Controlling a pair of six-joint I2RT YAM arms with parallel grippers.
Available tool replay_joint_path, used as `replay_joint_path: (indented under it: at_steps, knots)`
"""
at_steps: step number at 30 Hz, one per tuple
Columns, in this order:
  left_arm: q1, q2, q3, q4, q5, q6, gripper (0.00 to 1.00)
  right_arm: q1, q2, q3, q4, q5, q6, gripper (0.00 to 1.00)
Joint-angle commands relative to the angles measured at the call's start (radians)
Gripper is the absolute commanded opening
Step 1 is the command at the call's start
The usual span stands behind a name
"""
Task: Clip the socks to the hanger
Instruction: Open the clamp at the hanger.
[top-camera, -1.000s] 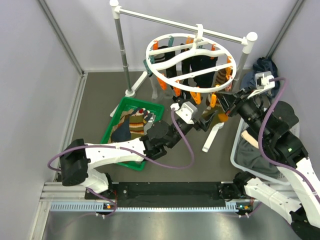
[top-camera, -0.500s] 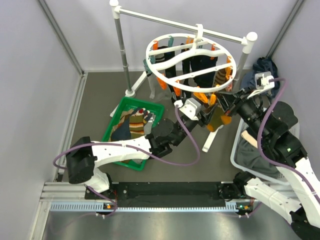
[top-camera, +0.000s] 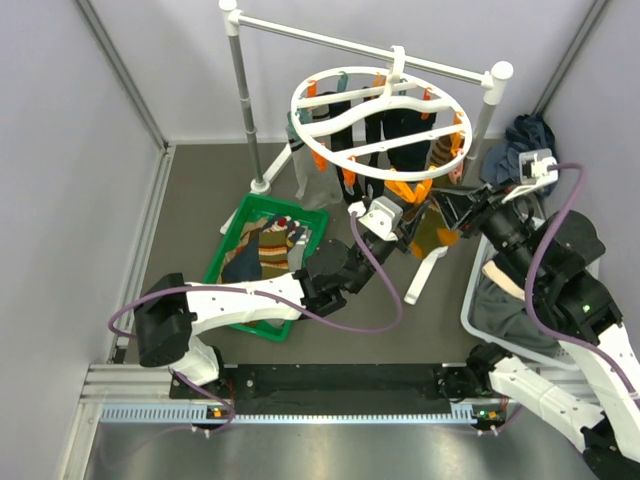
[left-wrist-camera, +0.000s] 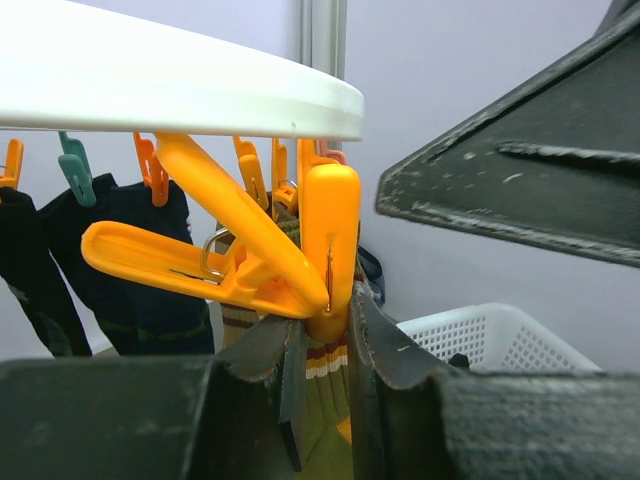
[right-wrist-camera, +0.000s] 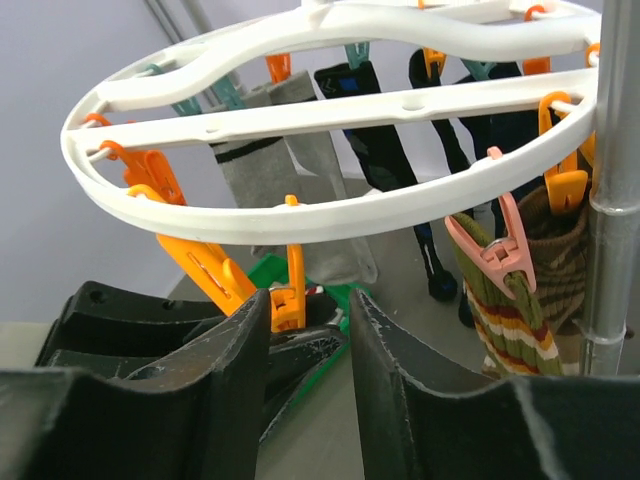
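Lab robot cell; bare partition walls (top-camera: 60, 150)

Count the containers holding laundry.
2. A green tray with socks lies left of centre; a white lattice basket sits at the right edge, partly behind the right arm. Another could be hidden.

Stand (top-camera: 241, 100) at back centre. Hanger (top-camera: 380, 125) hangs off its rail, w/ hung socks (right-wrist-camera: 375, 150) on clips under the ring. Tray (top-camera: 222, 245) on tabletop front-L of hanger, loose socks (top-camera: 272, 245) in it. Basket (top-camera: 467, 300) at far R beside R arm, fabric (top-camera: 505, 315) inside. Cloth bundle (top-camera: 520, 140) in back-R corner, behind basket. L gripper (left-wrist-camera: 322, 335) under ring's near rim, a clip (left-wrist-camera: 330, 240) betw. its fingers. R gripper (right-wrist-camera: 308, 305) just R of it, beside the rim.
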Motion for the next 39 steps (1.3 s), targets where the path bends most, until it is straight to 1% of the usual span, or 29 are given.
replay_joint_path:
  at_steps: [1, 5, 8, 11, 23, 26, 29, 30, 31, 33, 34, 35, 36, 37, 39]
  knots:
    - [-0.003, -0.013, 0.002, 0.038, -0.021, -0.009, 0.0, -0.003, -0.029, 0.038, 0.007, -0.026, -0.02, 0.41]
    - [-0.003, -0.015, 0.005, 0.024, -0.017, -0.017, 0.0, -0.003, -0.011, 0.059, 0.006, -0.099, -0.034, 0.5]
    - [-0.003, -0.016, 0.009, 0.015, -0.009, -0.024, 0.0, -0.001, 0.012, 0.073, 0.006, -0.116, -0.038, 0.55]
    - [-0.005, -0.024, 0.007, 0.007, -0.006, -0.026, 0.0, -0.003, 0.031, 0.069, 0.019, -0.105, -0.046, 0.57]
    - [-0.009, -0.032, 0.013, -0.005, 0.009, -0.027, 0.0, -0.003, 0.084, 0.067, 0.068, -0.116, -0.058, 0.56]
    - [-0.009, -0.033, 0.012, -0.01, 0.016, -0.031, 0.0, -0.003, 0.094, 0.064, 0.075, -0.115, -0.062, 0.5]
    - [-0.009, -0.036, 0.007, -0.013, 0.016, -0.032, 0.0, -0.003, 0.094, 0.062, 0.079, -0.11, -0.066, 0.36]
    - [-0.009, -0.038, 0.004, -0.015, 0.013, -0.032, 0.02, -0.001, 0.094, 0.062, 0.081, -0.107, -0.068, 0.28]
    - [-0.009, -0.041, 0.002, -0.015, 0.01, -0.034, 0.03, -0.001, 0.092, 0.062, 0.082, -0.105, -0.068, 0.24]
    - [-0.009, -0.046, -0.007, -0.018, 0.0, -0.034, 0.09, -0.003, 0.091, 0.059, 0.084, -0.104, -0.072, 0.15]
    - [-0.009, -0.053, -0.01, -0.021, -0.003, -0.035, 0.2, -0.003, 0.091, 0.061, 0.084, -0.099, -0.075, 0.13]
    - [-0.009, -0.059, -0.014, -0.025, -0.006, -0.035, 0.25, -0.003, 0.089, 0.059, 0.084, -0.098, -0.075, 0.11]
    - [-0.009, -0.067, -0.028, -0.031, -0.013, -0.041, 0.28, -0.003, 0.089, 0.052, 0.087, -0.096, -0.078, 0.06]
    - [-0.009, -0.084, -0.034, -0.039, -0.02, -0.041, 0.35, -0.003, 0.088, 0.047, 0.09, -0.092, -0.08, 0.04]
    - [-0.009, -0.11, -0.057, -0.071, -0.032, -0.044, 0.45, -0.001, 0.081, 0.033, 0.104, -0.09, -0.078, 0.0]
